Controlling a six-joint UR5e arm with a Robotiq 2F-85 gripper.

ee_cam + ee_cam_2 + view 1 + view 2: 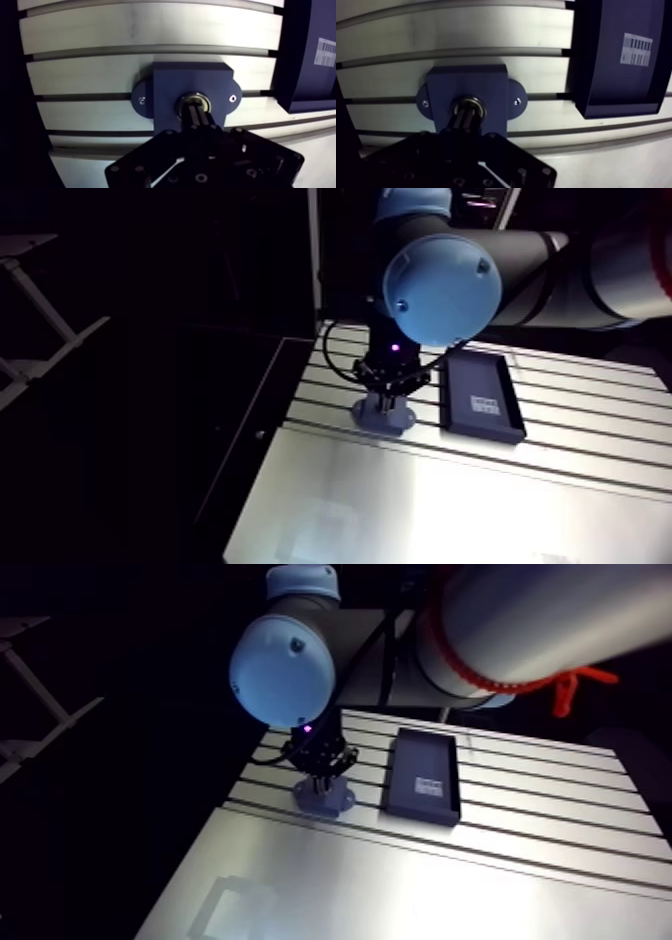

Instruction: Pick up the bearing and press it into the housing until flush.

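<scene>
The dark blue housing (170,82), a square block with two screwed side ears, sits on the slotted aluminium table (125,30). The bearing (194,94) shows as a shiny metal ring set in the housing's round bore. My gripper (197,112) stands straight above it. The two fingers are pressed together, with their tips down on the middle of the ring and nothing held between them. How deep the ring sits in the bore is hidden by the fingers. In the arm view the gripper (388,398) points down onto the housing (384,422) near the table's left edge.
A dark blue shallow tray (616,55) with a white printed label (635,48) lies just beside the housing, a narrow strip of table between them. The table's left edge (275,443) drops off close to the housing. Wide bare aluminium (470,508) lies in front.
</scene>
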